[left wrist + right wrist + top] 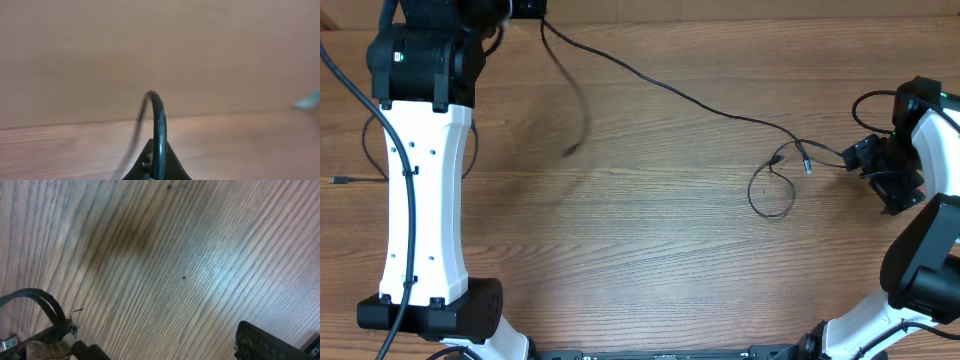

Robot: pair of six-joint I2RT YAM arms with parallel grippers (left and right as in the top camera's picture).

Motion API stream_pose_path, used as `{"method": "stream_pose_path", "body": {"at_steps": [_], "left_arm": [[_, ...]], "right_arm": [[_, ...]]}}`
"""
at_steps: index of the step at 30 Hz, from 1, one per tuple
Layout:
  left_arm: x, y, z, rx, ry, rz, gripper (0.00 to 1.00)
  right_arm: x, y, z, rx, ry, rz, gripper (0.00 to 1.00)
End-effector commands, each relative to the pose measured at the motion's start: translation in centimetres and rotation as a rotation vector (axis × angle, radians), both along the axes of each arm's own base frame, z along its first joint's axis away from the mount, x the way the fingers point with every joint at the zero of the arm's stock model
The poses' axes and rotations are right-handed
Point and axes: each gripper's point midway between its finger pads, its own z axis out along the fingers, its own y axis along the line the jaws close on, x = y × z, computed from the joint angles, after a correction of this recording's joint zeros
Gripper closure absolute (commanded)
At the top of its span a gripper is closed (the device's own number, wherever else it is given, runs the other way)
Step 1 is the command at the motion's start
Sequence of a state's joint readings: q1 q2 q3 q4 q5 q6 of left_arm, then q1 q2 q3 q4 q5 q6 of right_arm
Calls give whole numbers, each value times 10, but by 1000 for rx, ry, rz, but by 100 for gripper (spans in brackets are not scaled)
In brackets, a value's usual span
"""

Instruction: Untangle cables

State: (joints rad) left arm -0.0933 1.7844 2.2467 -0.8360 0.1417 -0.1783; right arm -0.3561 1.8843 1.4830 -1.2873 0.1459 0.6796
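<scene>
One long thin black cable (660, 85) runs from my left gripper (527, 8) at the table's far edge diagonally across to the right side. A blurred strand (582, 110) hangs from the same gripper. In the left wrist view the jaws (157, 169) are shut on the cable (160, 120), which arcs up out of them. Near the right, cable forms a small loop (770, 195) with two plug ends (807, 165) beside it. My right gripper (880, 177) stands open just right of the loop; only bare wood lies between its fingers (165, 347).
The wooden table (650, 260) fills the view. The left arm's white body (420, 190) stretches along the left side. A thin black cord end (338, 180) lies at the left edge. The right arm's base (920, 270) sits at the lower right.
</scene>
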Motion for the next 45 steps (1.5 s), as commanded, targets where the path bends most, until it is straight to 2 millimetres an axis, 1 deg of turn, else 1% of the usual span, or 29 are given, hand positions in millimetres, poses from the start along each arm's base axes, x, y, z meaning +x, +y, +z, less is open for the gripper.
{"method": "stream_pose_path", "body": {"at_steps": [1, 3, 6, 9, 10, 12, 14, 16, 19, 22, 24, 26, 28, 29, 30, 32, 34, 35, 37, 38, 39, 40, 41, 42, 43, 45], "left_arm": [[4, 51, 14, 126, -54, 239, 96], [5, 66, 17, 135, -66, 289, 96], [6, 90, 20, 130, -77, 337, 96], [4, 120, 20, 86, -72, 410, 96], [2, 130, 20, 70, -68, 434, 96], [1, 140, 19, 40, -64, 432, 96], [2, 139, 19, 14, -64, 381, 96], [3, 131, 19, -10, -64, 318, 96], [6, 110, 23, -10, -84, 202, 96], [10, 81, 26, -7, -111, 49, 96], [12, 71, 23, -20, -107, 2, 96], [16, 68, 17, -28, -94, -17, 96], [20, 68, 9, -35, -77, -18, 96], [23, 68, 5, -37, -65, -21, 96], [23, 67, 2, -40, -56, -26, 96], [25, 65, -7, -48, -29, -36, 96], [27, 64, -14, -53, -9, -41, 96], [29, 65, -19, -55, 3, -41, 96], [31, 65, -26, -61, 24, -39, 96], [32, 65, -31, -64, 40, -39, 96], [31, 64, -34, -67, 51, -43, 96], [31, 61, -37, -73, 64, -55, 96], [30, 58, -39, -80, 71, -69, 95], [30, 55, -40, -86, 76, -85, 96], [29, 52, -41, -91, 78, -98, 95], [30, 51, -41, -79, 75, -99, 96]], "right_arm": [[2, -3, -1, -8, 5, 27, 0], [-1, -7, 0, -34, 19, 29, 0], [-10, -25, 5, -144, 74, 35, 0], [-28, -48, 14, -281, 139, -61, 0], [-33, -53, 16, -302, 149, -90, 0], [-36, -56, 15, -287, 145, -121, 0], [-33, -53, 11, -243, 122, -139, 0], [-31, -47, 9, -201, 107, -148, 0], [-22, -37, 4, -130, 67, -136, 0], [-9, -21, 0, -48, 18, -92, 0], [-4, -14, -1, -22, 4, -79, 0], [-4, -10, -1, -14, 6, -68, 0], [-11, -7, 1, -8, 40, -46, 0], [-14, -10, 3, -28, 49, -44, 0], [-14, -15, 8, -61, 45, -41, 0], [-7, -23, 24, -107, 2, -37, 0], [11, -21, 46, -94, -94, 23, 0], [23, -17, 58, -68, -157, 76, 0], [53, 3, 86, 12, -332, 239, 0], [66, 16, 99, 55, -423, 333, 0], [79, 33, 115, 104, -527, 445, 0], [87, 50, 129, 149, -613, 544, 0], [92, 60, 138, 175, -667, 601, 0], [94, 66, 145, 186, -698, 625, 0], [95, 69, 148, 187, -711, 630, 0], [95, 72, 148, 191, -709, 631, 0]]}}
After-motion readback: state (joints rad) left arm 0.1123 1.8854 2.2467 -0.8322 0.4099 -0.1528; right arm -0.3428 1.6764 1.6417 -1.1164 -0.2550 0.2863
